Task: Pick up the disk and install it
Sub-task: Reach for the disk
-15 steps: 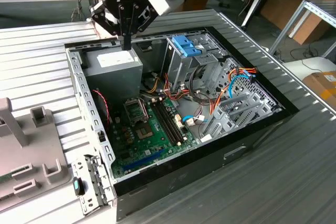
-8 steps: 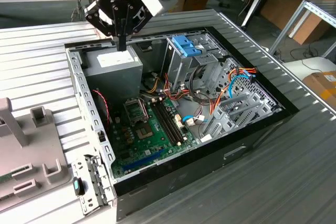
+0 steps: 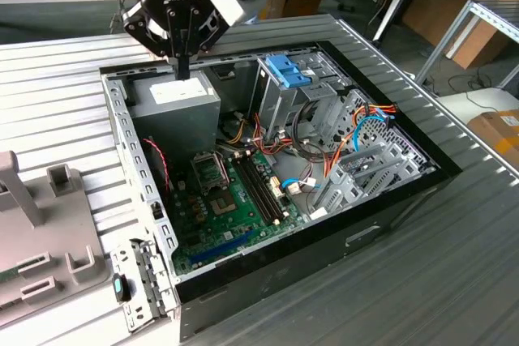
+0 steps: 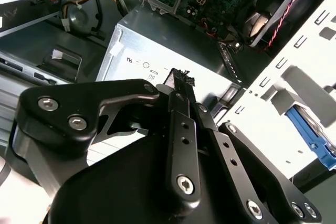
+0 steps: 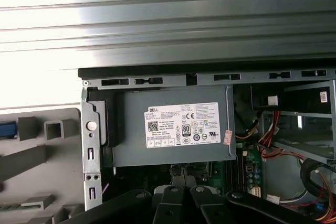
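My gripper [image 3: 182, 69] hangs just above the grey metal power supply box [image 3: 174, 107] in the back corner of the open computer case [image 3: 381, 216]. Its two black fingers [image 4: 181, 85] are pressed together, shut, with nothing between them. The box's white sticker [image 5: 182, 125] lies right past the fingertips in the first wrist view. A blue plastic edge [image 5: 7, 129], likely the disk's carrier, stands in the grey fixture [image 5: 31, 156] outside the case wall. The same blue edge [image 4: 310, 135] appears in the second wrist view. The drive's metal body is hidden.
A bare blue plastic bracket [image 3: 287, 70] sits on top of the metal drive cage [image 3: 280, 107]. The green motherboard [image 3: 231, 208] and loose coloured cables [image 3: 357, 131] lie on the case floor. The grey fixture [image 3: 45, 232] stands at the exterior view's left on the ribbed table [image 3: 49, 95].
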{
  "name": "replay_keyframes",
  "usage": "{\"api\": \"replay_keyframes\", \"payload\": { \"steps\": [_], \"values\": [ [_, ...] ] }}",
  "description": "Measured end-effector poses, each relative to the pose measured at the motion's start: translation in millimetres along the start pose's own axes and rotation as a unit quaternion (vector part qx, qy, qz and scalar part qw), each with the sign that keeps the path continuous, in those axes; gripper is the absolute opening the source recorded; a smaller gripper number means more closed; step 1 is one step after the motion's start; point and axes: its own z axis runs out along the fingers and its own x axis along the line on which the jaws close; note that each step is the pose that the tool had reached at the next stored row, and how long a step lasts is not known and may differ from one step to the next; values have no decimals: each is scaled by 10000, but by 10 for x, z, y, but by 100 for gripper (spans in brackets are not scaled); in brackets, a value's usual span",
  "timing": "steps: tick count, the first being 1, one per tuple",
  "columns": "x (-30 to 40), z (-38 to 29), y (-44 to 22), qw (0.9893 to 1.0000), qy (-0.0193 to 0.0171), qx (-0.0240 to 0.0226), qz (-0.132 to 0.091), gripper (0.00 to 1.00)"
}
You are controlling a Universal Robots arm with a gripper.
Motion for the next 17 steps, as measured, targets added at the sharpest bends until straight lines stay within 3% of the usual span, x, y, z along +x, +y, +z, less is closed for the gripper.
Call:
{"api": "replay_keyframes", "payload": {
  "steps": [5,16,17],
  "values": [
    [40,-1,-3,10000,0,0,0,11],
    [55,-1,-4,10000,0,0,0,11],
    [84,-2,-7,10000,0,0,0,11]
  ]
}}
